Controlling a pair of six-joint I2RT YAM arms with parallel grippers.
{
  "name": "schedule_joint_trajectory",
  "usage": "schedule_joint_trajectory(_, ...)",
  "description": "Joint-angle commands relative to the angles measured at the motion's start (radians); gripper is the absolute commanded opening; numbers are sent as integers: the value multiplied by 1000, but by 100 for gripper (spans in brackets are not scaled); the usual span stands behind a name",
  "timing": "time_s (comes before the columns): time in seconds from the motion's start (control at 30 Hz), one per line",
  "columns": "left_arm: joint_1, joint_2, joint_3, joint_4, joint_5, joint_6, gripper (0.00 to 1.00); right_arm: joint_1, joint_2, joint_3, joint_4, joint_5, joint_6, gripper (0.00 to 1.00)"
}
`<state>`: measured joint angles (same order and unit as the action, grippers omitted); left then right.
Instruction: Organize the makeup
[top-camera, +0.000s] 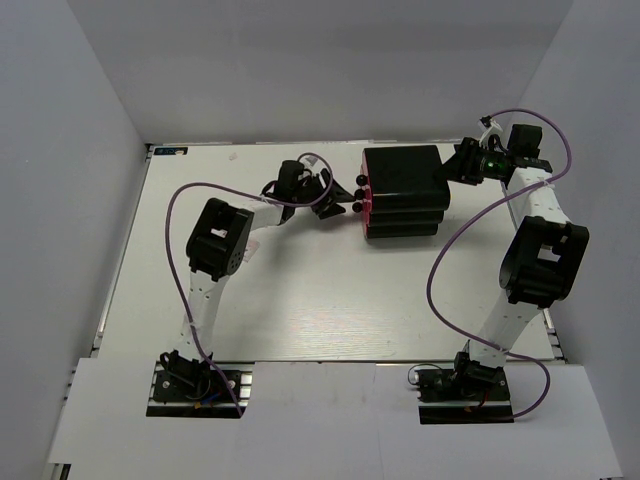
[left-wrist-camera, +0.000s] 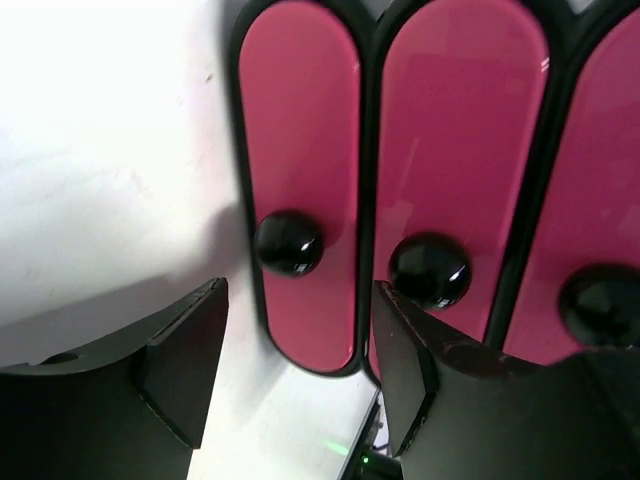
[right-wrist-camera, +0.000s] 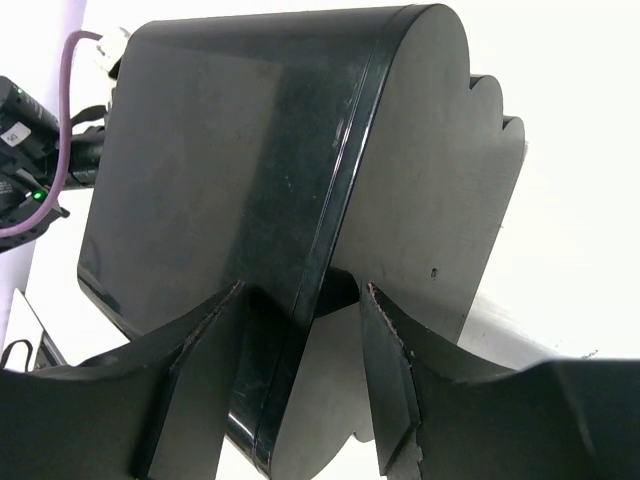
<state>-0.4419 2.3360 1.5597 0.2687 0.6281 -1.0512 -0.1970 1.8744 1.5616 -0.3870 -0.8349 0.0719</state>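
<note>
Facing three shut pink drawers (left-wrist-camera: 300, 130), the left gripper (left-wrist-camera: 300, 288) hangs open; the right gripper (right-wrist-camera: 303, 290), open too, straddles the box (top-camera: 405, 180) at its back edge. No makeup shows, apparently all stowed.

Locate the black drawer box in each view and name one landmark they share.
Top external: drawer box at the far centre-right of the table, pink fronts facing left.
Left wrist: drawer box fills the upper right, pink fronts and black knobs showing.
Right wrist: drawer box fills the centre, plain black sides only.
Shared landmark: the white table beneath it.
</note>
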Motion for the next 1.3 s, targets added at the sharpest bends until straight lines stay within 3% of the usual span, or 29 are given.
schedule_joint_trajectory(0.0,-1,29,51,23,-7,-16,69,-7,23,15,-15,-23,0,54)
schedule_joint_trajectory(0.7,-29,141,117,124,59,-141,64,-4,32,15,-6,-23,6,54)
schedule_joint_trajectory(1.1,-29,131,68,150,79,-171,40,-5,31,9,-4,-10,12,54)
schedule_joint_trajectory(1.27,-9,89,-10,178,79,-168,37,-10,31,6,-6,14,17,54)
